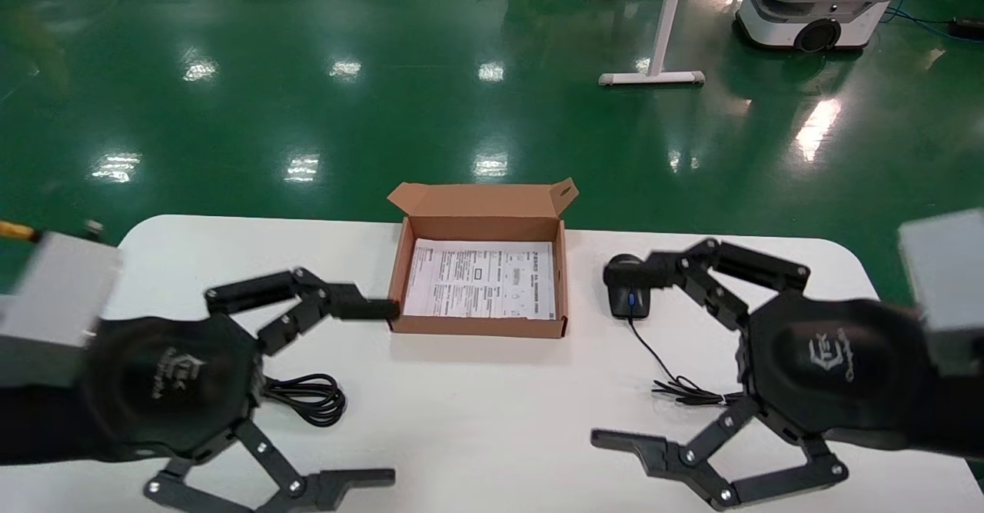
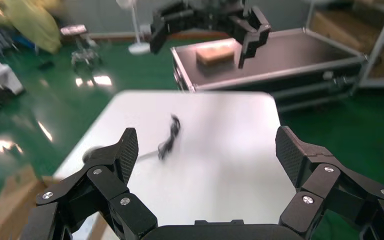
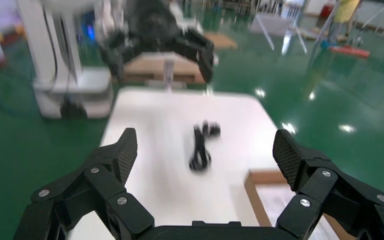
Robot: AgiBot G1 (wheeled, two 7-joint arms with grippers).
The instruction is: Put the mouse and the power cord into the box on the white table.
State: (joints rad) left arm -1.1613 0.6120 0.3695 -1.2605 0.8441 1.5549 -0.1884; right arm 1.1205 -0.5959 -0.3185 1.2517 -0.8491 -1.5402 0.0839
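Green floor surrounds the white table [image 1: 477,421], where both grippers hover with fingers spread and empty: left gripper [image 1: 369,394] lower left, right gripper [image 1: 619,355] lower right. Nothing is packed yet; the box [image 1: 400,282] at centre holds only its printed sheet. Black mouse [image 1: 629,290] lies right of the box, the coiled cord [image 1: 311,398] lower left.

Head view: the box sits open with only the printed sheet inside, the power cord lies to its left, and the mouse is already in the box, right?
Not quite. The head view shows the mouse on the white table, to the right of the box, not in it. The rest holds: the box is open with only the printed sheet inside, and the power cord lies to its left.
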